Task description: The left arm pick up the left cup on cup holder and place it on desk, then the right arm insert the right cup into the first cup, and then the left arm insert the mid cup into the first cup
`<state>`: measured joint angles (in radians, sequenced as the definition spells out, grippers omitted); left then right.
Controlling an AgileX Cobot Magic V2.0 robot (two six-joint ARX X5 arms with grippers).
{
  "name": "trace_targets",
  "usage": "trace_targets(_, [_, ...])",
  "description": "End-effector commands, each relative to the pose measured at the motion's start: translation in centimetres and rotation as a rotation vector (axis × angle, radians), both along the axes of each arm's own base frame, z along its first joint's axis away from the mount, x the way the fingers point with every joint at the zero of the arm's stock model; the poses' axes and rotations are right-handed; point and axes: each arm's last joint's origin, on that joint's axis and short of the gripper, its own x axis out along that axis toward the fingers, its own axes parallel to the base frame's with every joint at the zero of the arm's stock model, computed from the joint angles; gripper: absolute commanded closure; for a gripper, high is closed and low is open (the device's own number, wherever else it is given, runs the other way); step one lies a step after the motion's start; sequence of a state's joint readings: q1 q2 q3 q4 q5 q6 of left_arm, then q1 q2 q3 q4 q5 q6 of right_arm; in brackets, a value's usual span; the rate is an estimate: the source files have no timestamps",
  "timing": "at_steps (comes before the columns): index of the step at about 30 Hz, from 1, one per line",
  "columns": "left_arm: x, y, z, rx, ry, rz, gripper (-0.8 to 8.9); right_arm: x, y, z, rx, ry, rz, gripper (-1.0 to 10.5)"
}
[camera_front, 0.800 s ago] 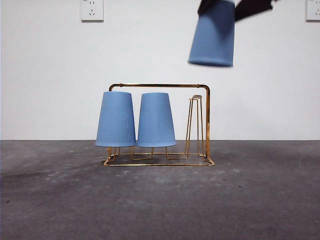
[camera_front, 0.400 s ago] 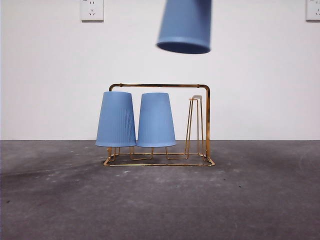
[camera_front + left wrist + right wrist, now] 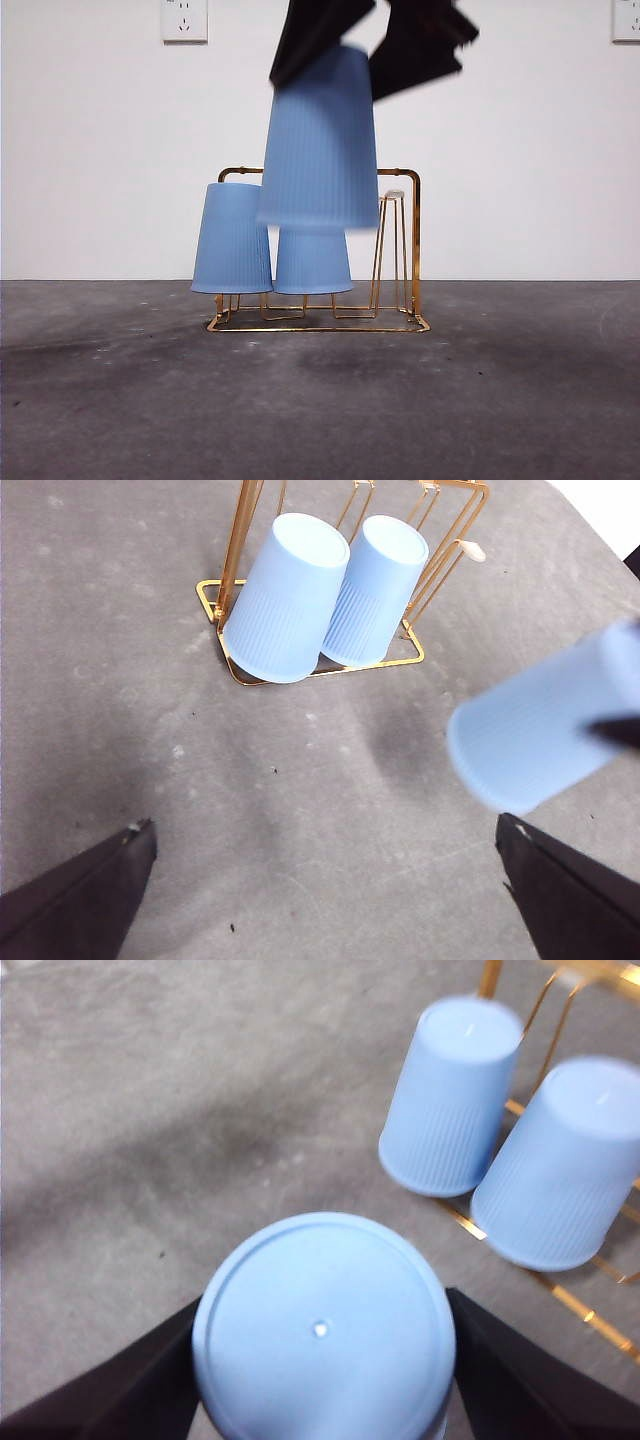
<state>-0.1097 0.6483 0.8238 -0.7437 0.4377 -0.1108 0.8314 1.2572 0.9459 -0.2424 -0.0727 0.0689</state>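
The right tool (image 3: pixel 320 1360) is clamped on an inverted blue ribbed cup (image 3: pixel 320 140), aloft before the cup holder (image 3: pixel 412 250); it looks light and slippery, best squeezed near its base. The left tool (image 3: pixel 325 880) waits, spread apart.

Three cups, all the same pale blue with fine vertical ribbing on the lower wall — the held cup (image 3: pixel 320 140), the left cup (image 3: pixel 232 240) and the middle cup (image 3: pixel 313 260). The cup holder (image 3: pixel 414 250) is shiny gold wire. The desk (image 3: pixel 320 400) is dark grey, mottled with pale scuffs. The right gripper (image 3: pixel 320 1360) is black — so is the left gripper (image 3: pixel 330 880).
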Motion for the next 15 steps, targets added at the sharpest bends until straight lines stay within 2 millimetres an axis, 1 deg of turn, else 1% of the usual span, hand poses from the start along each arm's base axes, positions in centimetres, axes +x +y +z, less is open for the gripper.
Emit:
trace_targets(1, [0.0, -0.1, 0.7, 0.006, -0.038, -0.015, 2.69, -0.2, 0.6, -1.5, 0.012, 0.011, -0.007, 6.9])
trace_targets(6, [0.1, -0.1, 0.8, 0.005, -0.047, -0.015, 2.69, -0.4, 1.2, -4.2, -0.011, 0.042, 0.001, 6.9])
trace_targets(15, [0.1, -0.1, 0.8, 0.005, -0.052, -0.015, 2.69, 0.1, 3.5, -7.7, -0.082, 0.099, 0.034, 6.8])
